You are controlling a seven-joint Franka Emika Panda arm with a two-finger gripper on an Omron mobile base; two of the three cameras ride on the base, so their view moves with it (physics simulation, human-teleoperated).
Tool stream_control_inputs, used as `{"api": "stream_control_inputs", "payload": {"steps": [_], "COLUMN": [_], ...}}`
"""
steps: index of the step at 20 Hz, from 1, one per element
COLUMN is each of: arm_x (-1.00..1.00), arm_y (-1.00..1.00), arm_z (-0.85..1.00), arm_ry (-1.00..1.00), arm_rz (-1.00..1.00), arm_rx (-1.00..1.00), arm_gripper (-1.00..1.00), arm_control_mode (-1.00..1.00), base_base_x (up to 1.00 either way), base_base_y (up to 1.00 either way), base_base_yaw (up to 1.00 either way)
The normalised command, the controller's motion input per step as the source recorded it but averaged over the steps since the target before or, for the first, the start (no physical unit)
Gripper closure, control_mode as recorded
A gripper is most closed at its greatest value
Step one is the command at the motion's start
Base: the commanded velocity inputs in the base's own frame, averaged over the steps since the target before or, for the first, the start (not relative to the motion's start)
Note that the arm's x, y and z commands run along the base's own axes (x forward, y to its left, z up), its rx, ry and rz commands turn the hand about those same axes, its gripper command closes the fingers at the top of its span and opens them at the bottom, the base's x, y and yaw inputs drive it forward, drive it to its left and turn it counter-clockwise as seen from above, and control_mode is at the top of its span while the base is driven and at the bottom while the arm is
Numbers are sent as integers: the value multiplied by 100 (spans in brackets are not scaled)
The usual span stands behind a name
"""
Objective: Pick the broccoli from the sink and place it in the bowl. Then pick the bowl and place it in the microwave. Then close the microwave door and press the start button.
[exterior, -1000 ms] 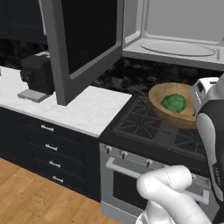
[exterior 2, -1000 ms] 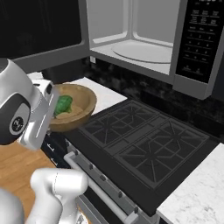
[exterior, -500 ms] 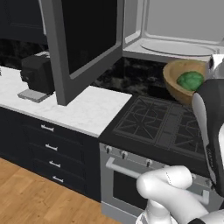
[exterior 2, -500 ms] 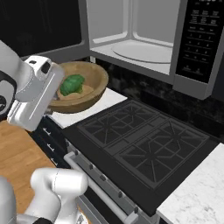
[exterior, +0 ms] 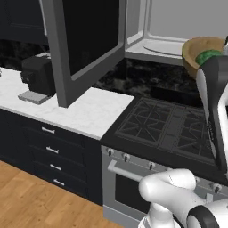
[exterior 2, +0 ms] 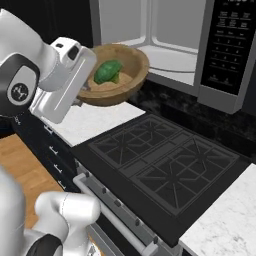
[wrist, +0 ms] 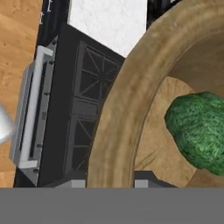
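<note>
My gripper (exterior 2: pixel 83 98) is shut on the near rim of the wooden bowl (exterior 2: pixel 131 80) and holds it in the air above the stove, just in front of the open microwave (exterior 2: pixel 170 55). The dark-green broccoli (exterior 2: pixel 107 71) lies inside the bowl. From the left base view the bowl (exterior: pixel 196 49) with the broccoli (exterior: pixel 207 57) hangs at the cavity's lower right, beside my forearm. The microwave door (exterior: pixel 84 40) stands swung wide open to the left. In the hand view the bowl rim (wrist: pixel 131 96) runs between my fingertips (wrist: pixel 146 179), with the broccoli (wrist: pixel 199 127) to the right.
A black stove (exterior 2: pixel 160 160) lies below the bowl. The microwave's button panel (exterior 2: pixel 232 45) is at its right. A black coffee machine (exterior: pixel 38 75) sits on the white marble counter (exterior: pixel 89 111) to the left, under the open door.
The arm has lifted the bowl with the broccoli higher and carried it toward the microwave opening. The door has stayed open.
</note>
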Motion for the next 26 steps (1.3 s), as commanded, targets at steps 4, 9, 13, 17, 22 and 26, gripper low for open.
{"api": "stream_control_inputs", "payload": {"steps": [4, 9, 13, 17, 22, 26], "arm_x": [62, 83, 92, 79, 82, 92], "arm_y": [-12, -5, -21, -34, -28, -24], "arm_z": [13, 12, 15, 13, 6, 2], "arm_ry": [-18, -10, 0, 0, 3, 2], "arm_rz": [-8, -7, -2, 0, 0, 0], "arm_rx": [0, 0, 0, 0, 1, 0], "arm_gripper": [100, 100, 100, 100, 100, 100], "arm_control_mode": [-100, -100, -100, -100, -100, -100], "base_base_x": [0, 0, 0, 0, 0, 0], "base_base_y": [0, 0, 0, 0, 0, 0], "base_base_yaw": [0, 0, 0, 0, 0, 0]}}
